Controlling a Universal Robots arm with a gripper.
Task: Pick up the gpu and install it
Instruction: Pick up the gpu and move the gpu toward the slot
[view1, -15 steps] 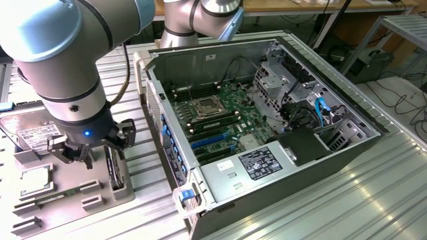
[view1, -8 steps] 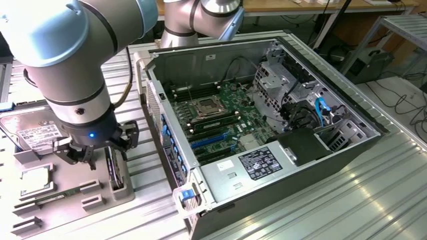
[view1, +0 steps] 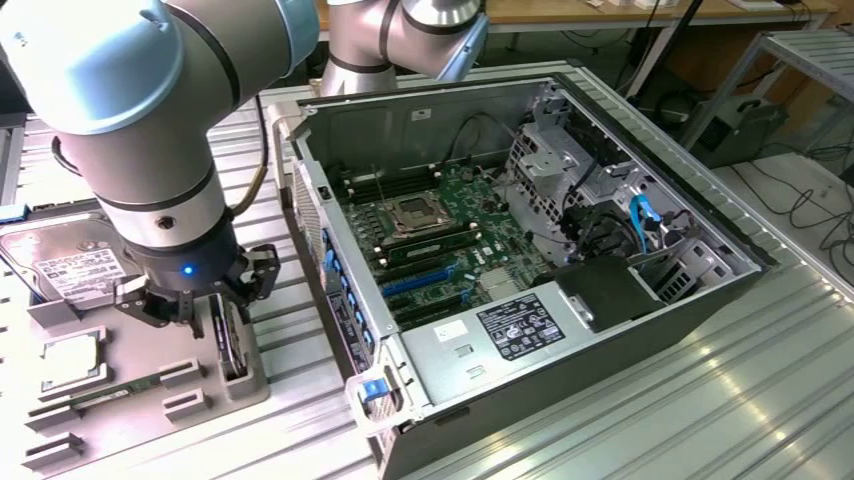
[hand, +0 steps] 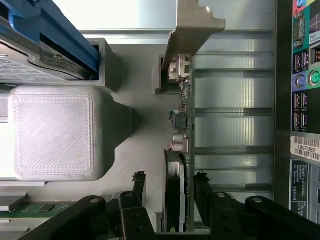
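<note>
Gpu (hand: 183, 105) edge-on inside spread gripper (hand: 170, 176)

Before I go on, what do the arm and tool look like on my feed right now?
The arm is made of silver-grey tubes with rounded light-blue joint caps. A black cable runs along its side. The wrist ends in a black collar with a small blue light. The tool is black, with two slim fingers on jointed links with round pivots.
</note>
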